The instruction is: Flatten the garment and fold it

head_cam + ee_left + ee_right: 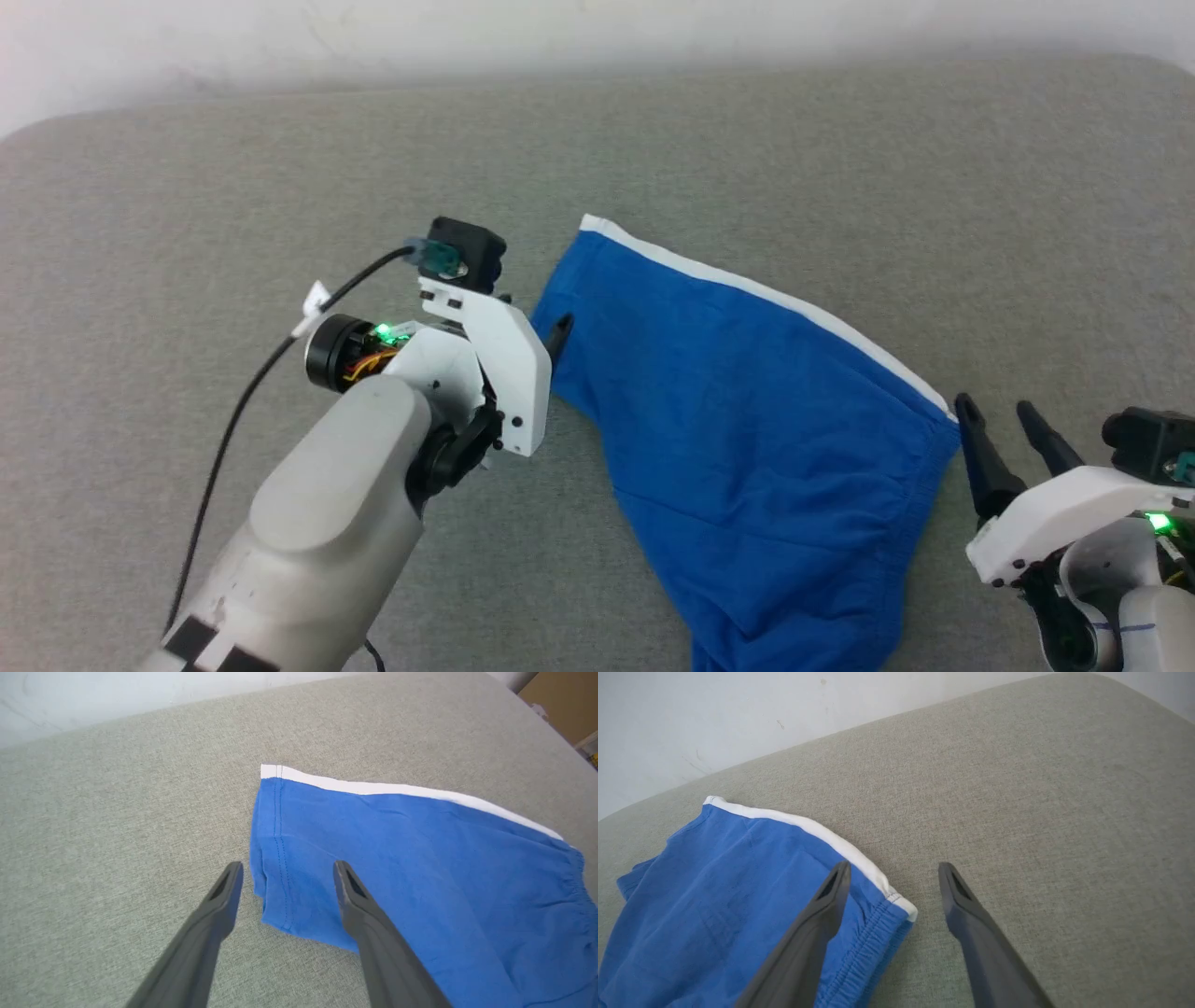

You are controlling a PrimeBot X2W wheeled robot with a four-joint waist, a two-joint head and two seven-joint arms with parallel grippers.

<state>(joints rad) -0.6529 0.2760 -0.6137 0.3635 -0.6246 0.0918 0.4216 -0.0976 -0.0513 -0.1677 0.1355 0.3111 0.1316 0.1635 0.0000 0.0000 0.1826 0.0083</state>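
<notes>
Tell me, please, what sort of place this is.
Probably an indoor folding station, perhaps a lab: a grey fabric-covered surface with rounded corners meets a plain white wall, and blue shorts lie on it.

Shorts lie on the padded surface, centre to right in my head view, with the wall behind the surface's far edge. My left gripper stands at the shorts' left end, with 1 finger over the leg hem and 1 over bare surface beside it. My right gripper stands at the right end, with 1 finger over the waistband corner and 1 over bare surface. The shorts lie between the 2 grippers.
</notes>
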